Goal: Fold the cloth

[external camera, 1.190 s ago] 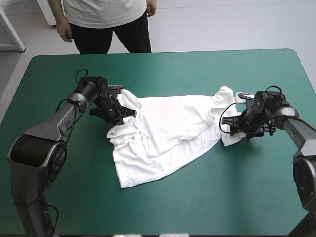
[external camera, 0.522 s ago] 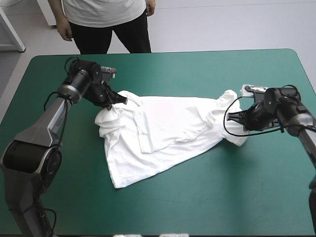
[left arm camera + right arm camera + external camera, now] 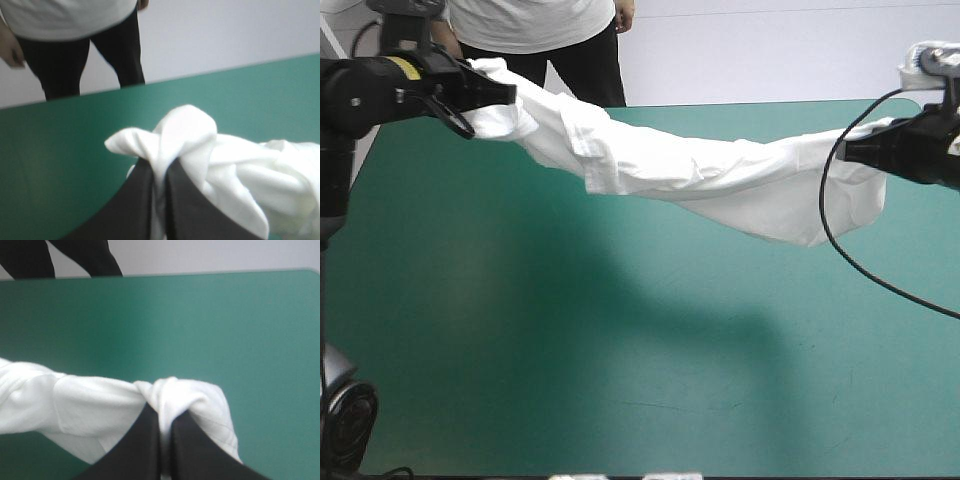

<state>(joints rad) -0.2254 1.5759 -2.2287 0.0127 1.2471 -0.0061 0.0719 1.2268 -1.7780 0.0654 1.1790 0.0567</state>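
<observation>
**T-SHIRT HELD CLEAR OF TABLE, BOTH GRIPPERS CLAMPED**

Item: the T-shirt [image 3: 720, 180], white, is seen suspended in the air betw. the two grippers, over the far half of the table [image 3: 620, 400]. In the high view no part of it is seen touching the teal-green cover. It is stretched into a long sagging band, w/ the left end held higher than the right. The lowest fold hangs near the right end.

Left gripper [image 3: 505, 93]: positioned toward the table's far left corner. In the left wrist view the black fingers are seen all but together, w/ a pinch of cloth caught betw. them. A bunched knob of fabric is pushed up past the tips, and the rest trails off to one side of the gripper.

Right gripper [image 3: 850, 152]: positioned toward the table's right edge. In the right wrist view the black fingers are likewise pressed nearly together on a gather of cloth. Fabric is folded over the tips, and a wide band runs off sideways.

Cover: a broad dark shadow [image 3: 650, 300] is cast on it under the garment.

Cloth condition: creased, w/ layers overlapping near the left end. Which part of the garment each gripper has hold of can't be told
</observation>
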